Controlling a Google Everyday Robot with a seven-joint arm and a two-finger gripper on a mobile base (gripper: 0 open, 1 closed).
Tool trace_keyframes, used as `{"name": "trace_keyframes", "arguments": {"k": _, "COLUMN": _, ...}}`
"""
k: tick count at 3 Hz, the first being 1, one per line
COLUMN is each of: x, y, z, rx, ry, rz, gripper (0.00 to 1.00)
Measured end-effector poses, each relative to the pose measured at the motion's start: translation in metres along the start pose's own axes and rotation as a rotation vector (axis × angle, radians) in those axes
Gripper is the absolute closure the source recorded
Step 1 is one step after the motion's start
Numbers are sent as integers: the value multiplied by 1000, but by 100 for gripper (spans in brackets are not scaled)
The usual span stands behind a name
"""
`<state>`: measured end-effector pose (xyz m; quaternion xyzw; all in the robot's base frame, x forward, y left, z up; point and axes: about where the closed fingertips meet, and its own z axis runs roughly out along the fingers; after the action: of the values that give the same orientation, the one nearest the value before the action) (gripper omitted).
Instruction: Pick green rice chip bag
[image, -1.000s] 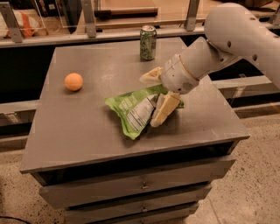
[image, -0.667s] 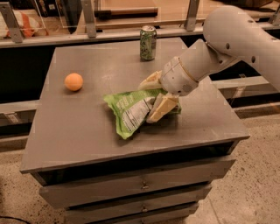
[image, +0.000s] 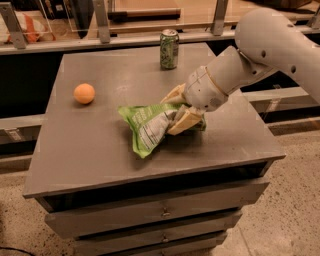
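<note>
A big grey table with drawers under it carries everything. A fat white robot arm reaches in from the right. Near the middle of the table, a bit to the right, lies the crumpled bright green chip bag with a white label on it. The tan two-finger hand is at the bag's right end. One finger is behind the bag and one is in front, close together, and they look like they pinch the foil between them. The bag's left part rests on the table. To do this well, I think the hand should squeeze tight first, then go straight up slowly, because shiny foil can slip out. Far back stands a tall green drink can, and on the left sits a small orange ball. Both are well apart from the bag, so nothing should bump.
</note>
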<state>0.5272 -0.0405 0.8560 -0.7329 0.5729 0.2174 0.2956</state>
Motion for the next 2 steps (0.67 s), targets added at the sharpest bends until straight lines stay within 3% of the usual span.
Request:
{"name": "trace_keyframes", "arguments": {"k": 1, "x": -7, "y": 1, "z": -13, "rx": 15, "ry": -85, "rz": 61, "gripper": 100}}
{"name": "trace_keyframes", "arguments": {"k": 2, "x": -25, "y": 1, "z": -34, "rx": 36, "ry": -159, "rz": 99, "gripper": 100}}
